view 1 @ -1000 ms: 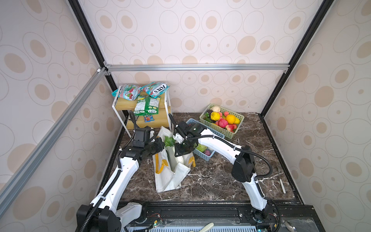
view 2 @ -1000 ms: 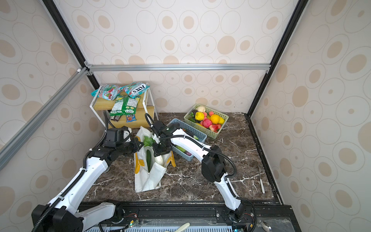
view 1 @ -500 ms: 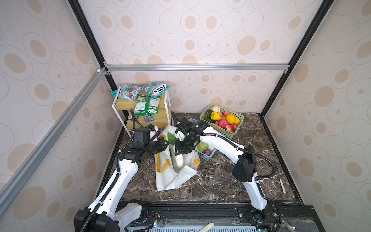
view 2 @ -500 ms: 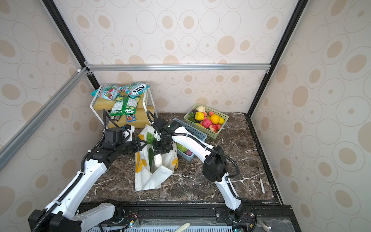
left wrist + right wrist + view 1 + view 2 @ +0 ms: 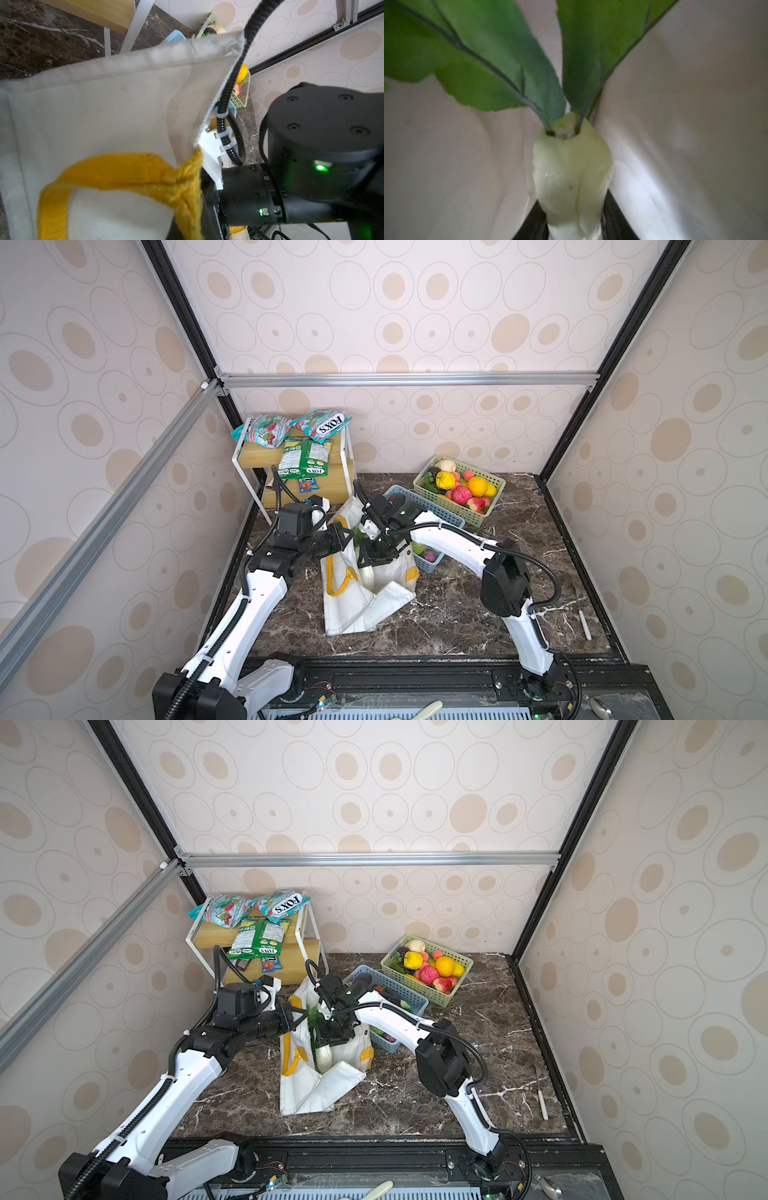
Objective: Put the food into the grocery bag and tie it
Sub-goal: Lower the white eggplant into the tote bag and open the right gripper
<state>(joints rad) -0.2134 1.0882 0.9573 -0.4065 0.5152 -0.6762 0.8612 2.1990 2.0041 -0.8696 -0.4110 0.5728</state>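
The white grocery bag (image 5: 357,605) (image 5: 307,1090) slumps on the dark marble table, its mouth held up. My left gripper (image 5: 344,537) (image 5: 296,1017) is shut on the bag's rim, where the yellow handle (image 5: 124,168) meets the cloth (image 5: 93,108). My right gripper (image 5: 374,560) (image 5: 572,228) sits in the bag's mouth, its fingers around a pale toy radish (image 5: 571,166) (image 5: 324,1057) with green leaves (image 5: 500,62). The bag's inner walls (image 5: 675,145) surround the radish. More food (image 5: 461,489) fills a green basket. A few pieces (image 5: 430,556) lie in a blue basket.
The blue basket (image 5: 432,510) stands right behind my right arm, the green basket (image 5: 496,499) at the back right. A white-framed wooden shelf (image 5: 249,456) with snack packets (image 5: 305,456) is at the back left. A small white stick (image 5: 585,624) lies at the right edge.
My right gripper has lowered the radish deeper into the bag's mouth. My left gripper has shifted a little up and to the right, still holding the rim up.
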